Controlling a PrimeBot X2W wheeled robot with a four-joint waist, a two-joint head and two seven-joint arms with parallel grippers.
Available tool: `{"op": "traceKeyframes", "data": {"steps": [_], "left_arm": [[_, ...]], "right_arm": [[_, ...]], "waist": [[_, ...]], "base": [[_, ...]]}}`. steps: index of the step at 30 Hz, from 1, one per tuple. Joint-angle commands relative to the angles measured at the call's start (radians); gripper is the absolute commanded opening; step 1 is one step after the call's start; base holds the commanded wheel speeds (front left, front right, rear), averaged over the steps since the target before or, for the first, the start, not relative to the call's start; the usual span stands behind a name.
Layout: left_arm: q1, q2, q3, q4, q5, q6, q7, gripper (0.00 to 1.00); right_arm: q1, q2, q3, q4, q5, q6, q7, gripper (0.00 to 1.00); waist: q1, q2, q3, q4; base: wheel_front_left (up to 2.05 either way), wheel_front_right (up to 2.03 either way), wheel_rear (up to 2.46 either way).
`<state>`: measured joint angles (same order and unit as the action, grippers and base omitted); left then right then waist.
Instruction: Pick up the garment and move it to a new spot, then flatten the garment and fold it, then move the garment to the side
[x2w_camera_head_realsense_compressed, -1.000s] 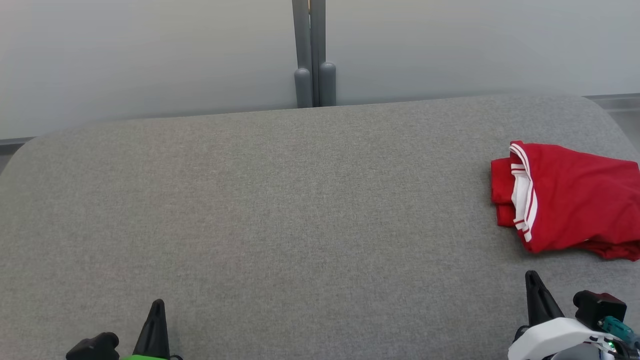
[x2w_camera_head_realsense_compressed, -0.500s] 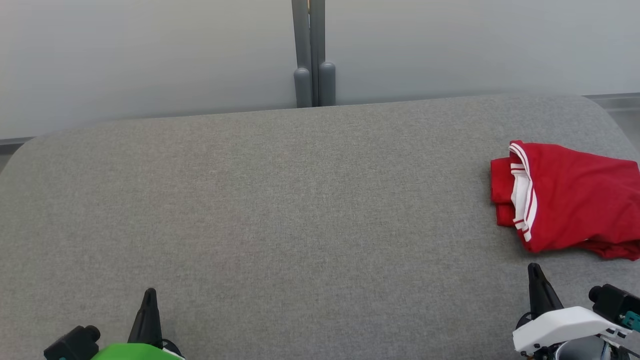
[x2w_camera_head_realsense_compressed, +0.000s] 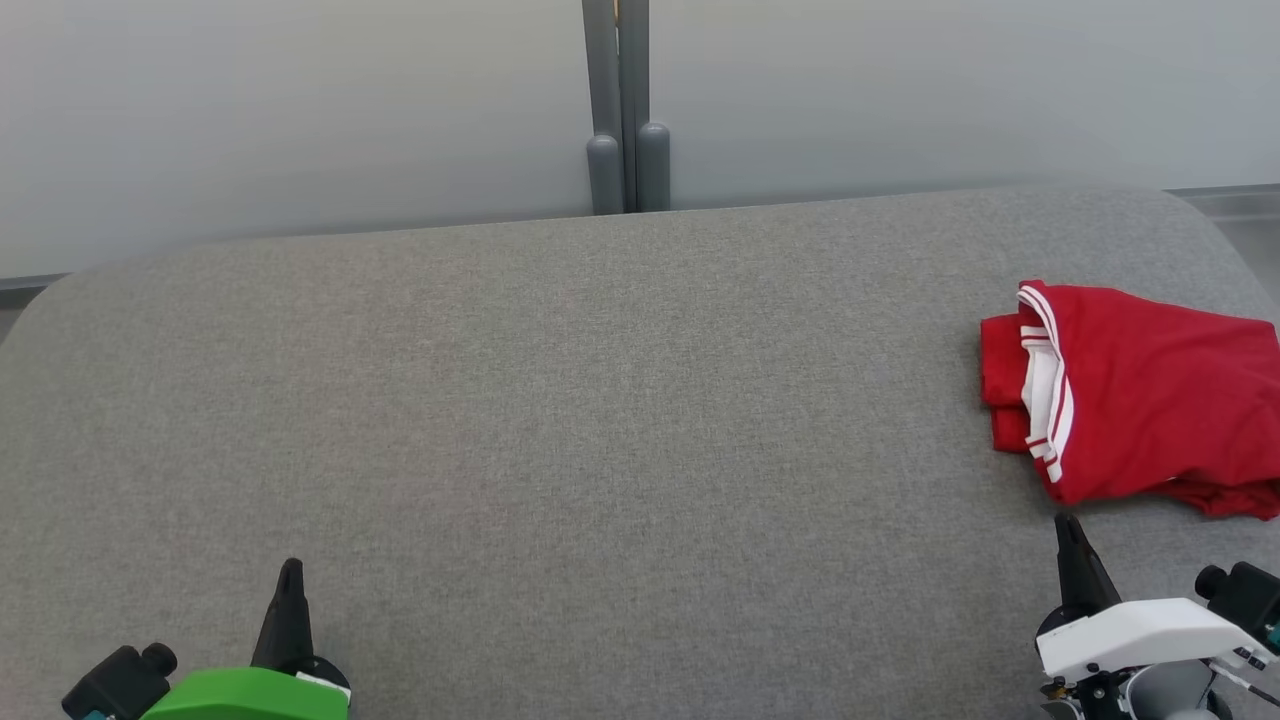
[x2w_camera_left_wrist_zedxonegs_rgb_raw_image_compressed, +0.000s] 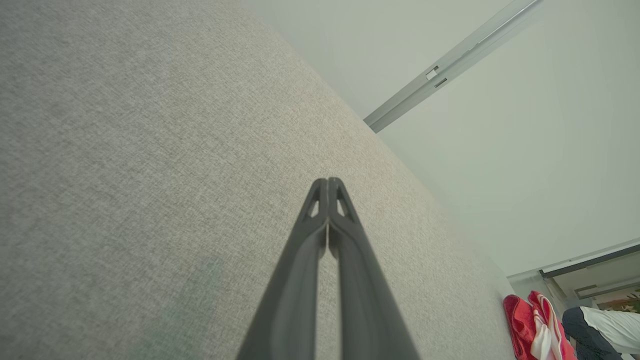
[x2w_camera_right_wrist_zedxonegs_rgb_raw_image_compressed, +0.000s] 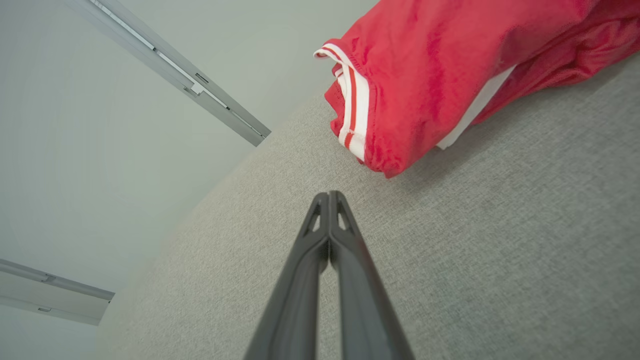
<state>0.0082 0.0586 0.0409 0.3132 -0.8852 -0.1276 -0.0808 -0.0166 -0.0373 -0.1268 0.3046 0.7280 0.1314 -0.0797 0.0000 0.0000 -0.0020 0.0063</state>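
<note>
The garment (x2w_camera_head_realsense_compressed: 1150, 400) is red with white striped trim and lies folded at the right edge of the grey padded table (x2w_camera_head_realsense_compressed: 600, 400). It also shows in the right wrist view (x2w_camera_right_wrist_zedxonegs_rgb_raw_image_compressed: 450, 65) and small in the left wrist view (x2w_camera_left_wrist_zedxonegs_rgb_raw_image_compressed: 537, 327). My right gripper (x2w_camera_head_realsense_compressed: 1066, 522) is shut and empty, hovering just in front of the garment's near corner without touching it; its tips (x2w_camera_right_wrist_zedxonegs_rgb_raw_image_compressed: 328, 194) meet. My left gripper (x2w_camera_head_realsense_compressed: 290, 567) is shut and empty at the lower left, far from the garment, with its tips (x2w_camera_left_wrist_zedxonegs_rgb_raw_image_compressed: 328, 180) pressed together.
A grey post (x2w_camera_head_realsense_compressed: 625, 110) stands behind the table against pale wall panels. The table's far corners are rounded, and the garment reaches the right frame edge. A person's dark and white clothing (x2w_camera_left_wrist_zedxonegs_rgb_raw_image_compressed: 605, 330) shows at the left wrist view's lower right corner.
Both grippers have crept forward over the table. The left one has also drifted left and the right one closer to the garment's near corner. The garment has not moved.
</note>
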Motion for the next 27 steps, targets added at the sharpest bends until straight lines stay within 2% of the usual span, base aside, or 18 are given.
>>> {"op": "traceKeyframes", "data": {"steps": [1,27], "left_arm": [[-0.03,0.003,0.009,-0.017,-0.042,-0.002,0.008,0.0],[-0.061,-0.001,0.034,-0.044,-0.308,-0.003,0.081,0.0]], "right_arm": [[-0.026,-0.008,0.0,-0.018,0.047,0.0,0.01,0.0],[-0.05,-0.011,0.004,-0.04,0.374,0.0,0.084,0.0]], "waist": [[0.0,0.0,0.0,0.0],[0.0,0.0,0.002,-0.002]], "base": [[0.0,0.0,0.0],[0.0,0.0,0.0]]}}
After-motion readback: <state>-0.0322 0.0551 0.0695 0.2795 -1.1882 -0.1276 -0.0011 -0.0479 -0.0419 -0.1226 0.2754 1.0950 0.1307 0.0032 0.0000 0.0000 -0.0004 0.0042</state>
